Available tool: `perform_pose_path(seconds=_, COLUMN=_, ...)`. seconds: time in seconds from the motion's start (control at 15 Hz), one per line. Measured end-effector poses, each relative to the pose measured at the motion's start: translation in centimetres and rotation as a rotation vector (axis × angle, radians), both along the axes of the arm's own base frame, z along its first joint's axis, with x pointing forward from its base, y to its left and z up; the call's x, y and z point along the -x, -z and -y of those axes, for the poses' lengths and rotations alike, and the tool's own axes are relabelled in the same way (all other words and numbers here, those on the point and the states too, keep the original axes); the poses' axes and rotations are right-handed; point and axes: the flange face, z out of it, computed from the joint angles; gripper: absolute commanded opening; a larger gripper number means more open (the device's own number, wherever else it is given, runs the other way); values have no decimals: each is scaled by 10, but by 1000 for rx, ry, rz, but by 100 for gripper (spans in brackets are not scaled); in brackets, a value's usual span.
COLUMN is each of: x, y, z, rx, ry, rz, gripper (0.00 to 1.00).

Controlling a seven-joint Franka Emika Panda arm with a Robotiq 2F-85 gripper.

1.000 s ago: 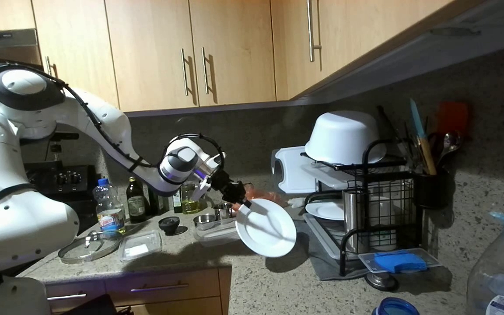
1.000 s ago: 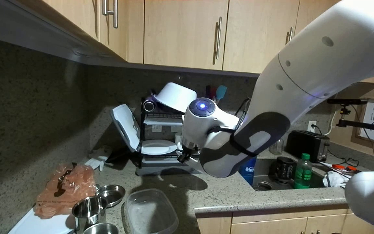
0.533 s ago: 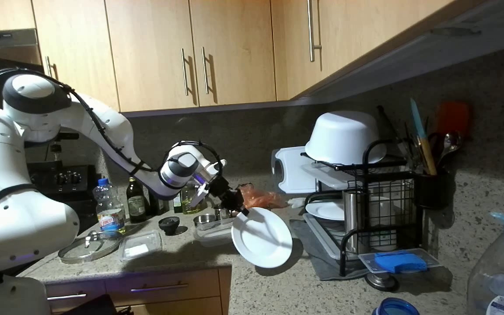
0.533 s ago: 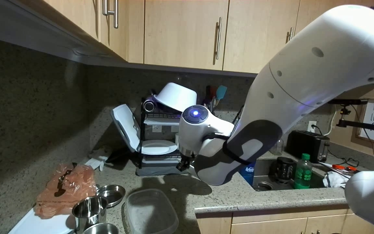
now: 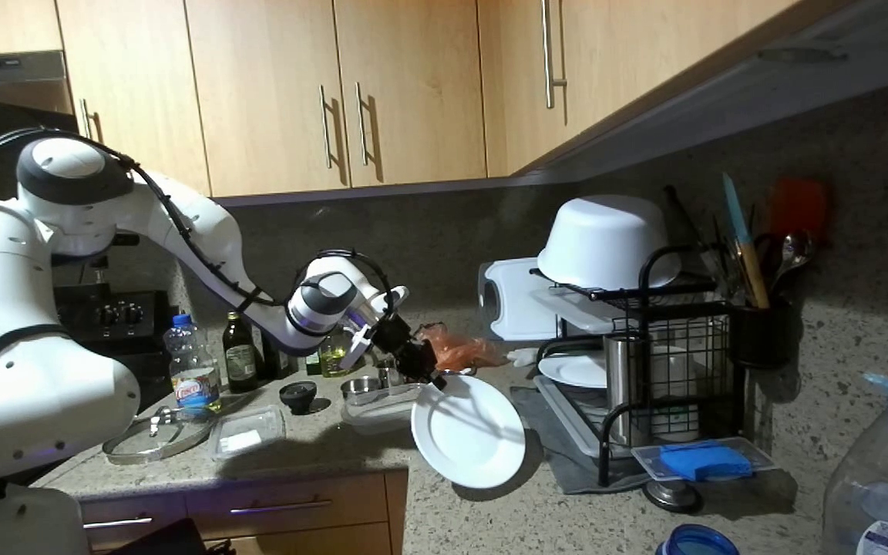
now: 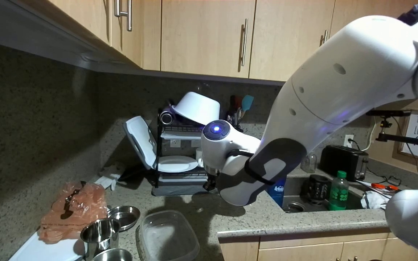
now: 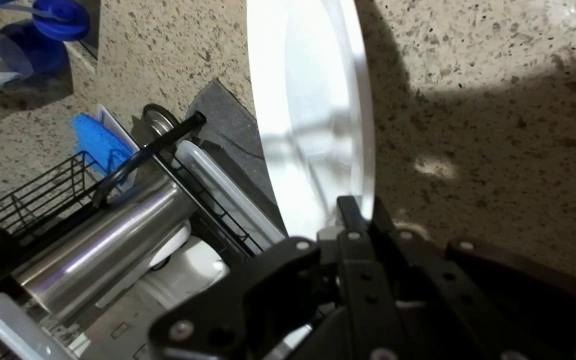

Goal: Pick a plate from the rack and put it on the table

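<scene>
The pincer (image 7: 363,212) is pressed almost together, its fingertips pinching the white plate (image 5: 469,433) by the top of its rim. The plate is over the worktop (image 5: 482,524), between the inner corner of the front edge and the rack (image 5: 679,311). Round, it slants steeply, its face showing in an exterior view, its diameter running on obliquely downward from the fingertips; whether the low rim touches the worktop cannot be told.
</scene>
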Motion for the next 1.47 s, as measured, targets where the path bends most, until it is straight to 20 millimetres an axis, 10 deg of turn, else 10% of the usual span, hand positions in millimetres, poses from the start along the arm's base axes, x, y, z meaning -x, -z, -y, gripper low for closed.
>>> perform_pose_path(seconds=1.47, x=-31, y=40, z=9, rx=78, ry=94, rz=-84, gripper=2)
